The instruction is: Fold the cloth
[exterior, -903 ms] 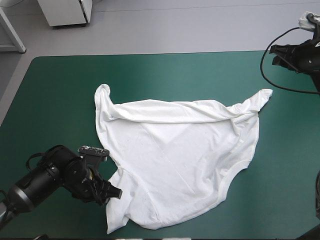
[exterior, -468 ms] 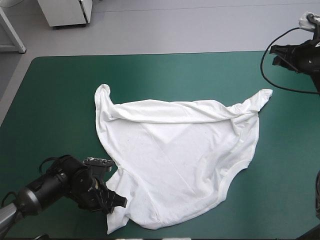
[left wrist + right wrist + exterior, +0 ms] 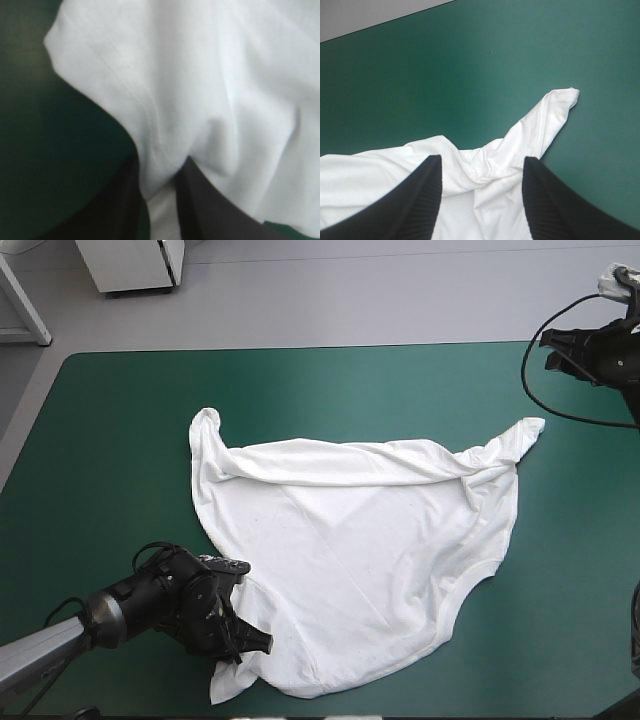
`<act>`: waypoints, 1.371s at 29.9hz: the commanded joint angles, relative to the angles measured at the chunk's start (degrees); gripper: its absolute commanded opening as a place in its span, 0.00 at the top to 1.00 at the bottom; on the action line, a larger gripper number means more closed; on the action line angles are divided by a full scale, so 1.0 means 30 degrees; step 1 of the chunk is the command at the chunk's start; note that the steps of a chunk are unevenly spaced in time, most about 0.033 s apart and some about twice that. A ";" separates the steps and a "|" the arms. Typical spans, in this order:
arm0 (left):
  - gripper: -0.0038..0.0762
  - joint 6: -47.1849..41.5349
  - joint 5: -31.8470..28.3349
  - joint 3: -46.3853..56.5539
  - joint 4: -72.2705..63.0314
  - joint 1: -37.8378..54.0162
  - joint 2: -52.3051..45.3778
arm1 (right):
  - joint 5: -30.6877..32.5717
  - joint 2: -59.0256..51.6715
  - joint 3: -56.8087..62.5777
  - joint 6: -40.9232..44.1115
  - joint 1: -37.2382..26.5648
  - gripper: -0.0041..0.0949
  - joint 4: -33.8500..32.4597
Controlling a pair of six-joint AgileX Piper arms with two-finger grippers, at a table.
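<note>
While the left gripper [image 3: 258, 644] pinches the near hem of the T-shirt [image 3: 360, 550] on the desk [image 3: 120, 440], it should lift slowly so nothing slips, and the right gripper [image 3: 482, 159] hangs spread.

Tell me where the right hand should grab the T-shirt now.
Probably the pointed corner of the T-shirt sticking out ahead of the open right hand. Come from the table's right edge: it lies flat and narrow, clear of the bunched folds.
</note>
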 commanded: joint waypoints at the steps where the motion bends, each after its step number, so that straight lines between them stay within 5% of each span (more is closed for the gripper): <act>1: 0.98 -0.0274 -0.1712 0.0293 0.1143 -0.0013 0.0384 | 0.0061 -0.0948 -0.0364 -0.0068 -0.0123 0.49 0.0088; 15: 0.98 -0.0242 -0.2855 0.0305 0.0685 -0.0013 0.0384 | -0.0070 -0.1629 0.8513 0.0090 0.2272 0.49 -0.3873; 20: 0.98 -0.0197 -0.2964 0.0305 0.0862 -0.0013 0.0384 | -0.1737 -0.1423 1.0633 0.1091 0.3565 0.49 -0.4783; 36: 0.98 -0.0076 -0.3284 0.0305 0.0897 -0.0013 0.0384 | -0.2562 0.2144 1.1192 0.1146 0.4046 0.49 -0.4341; 41: 0.98 -0.0076 -0.3284 0.0305 0.0801 -0.0013 0.0384 | -0.2838 0.2849 1.1225 0.1521 0.4477 0.56 -0.4967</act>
